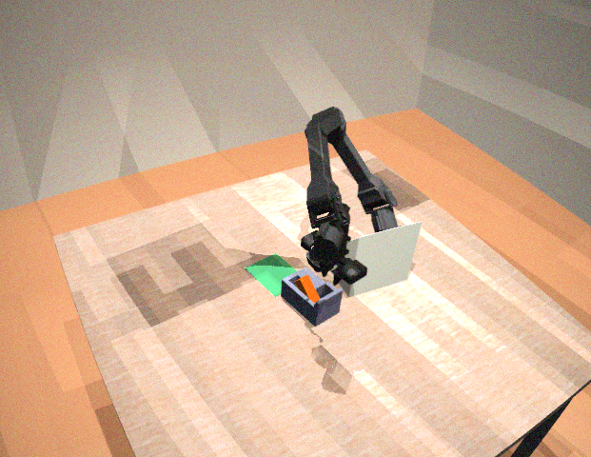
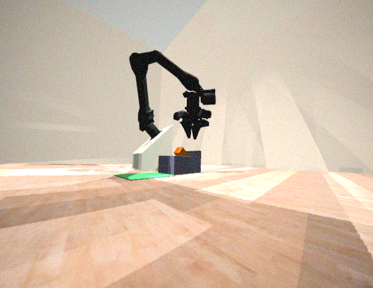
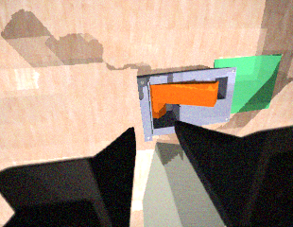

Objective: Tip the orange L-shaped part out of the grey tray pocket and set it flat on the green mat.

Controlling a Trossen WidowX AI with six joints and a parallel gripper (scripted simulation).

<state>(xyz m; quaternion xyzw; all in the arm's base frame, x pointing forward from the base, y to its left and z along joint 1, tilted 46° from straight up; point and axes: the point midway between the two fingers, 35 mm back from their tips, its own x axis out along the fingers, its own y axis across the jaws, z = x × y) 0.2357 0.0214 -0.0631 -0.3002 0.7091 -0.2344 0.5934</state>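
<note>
Our pincer (image 1: pixel 331 281) (image 2: pixel 191 138) (image 3: pixel 154 129) is partly open with nothing between its tips, and in the top view we have it up beside the grey tray (image 1: pixel 327 311) (image 2: pixel 185 165) (image 3: pixel 206 113), near the pale slanted panel (image 1: pixel 384 258) (image 2: pixel 152 156) (image 3: pixel 196 189). There we see the orange part (image 1: pixel 307 287) (image 2: pixel 180 151) (image 3: pixel 184 94) tilted in the tray. From the exterior view, we see our tips hanging above the tray, apart from the part, whose one end pokes up over the rim on the side toward the green mat (image 1: pixel 270 278) (image 2: pixel 139 176) (image 3: pixel 252 85). Through the wrist view, we look down on the whole L, its hooked end low in the pocket, its straight end toward the mat.
</note>
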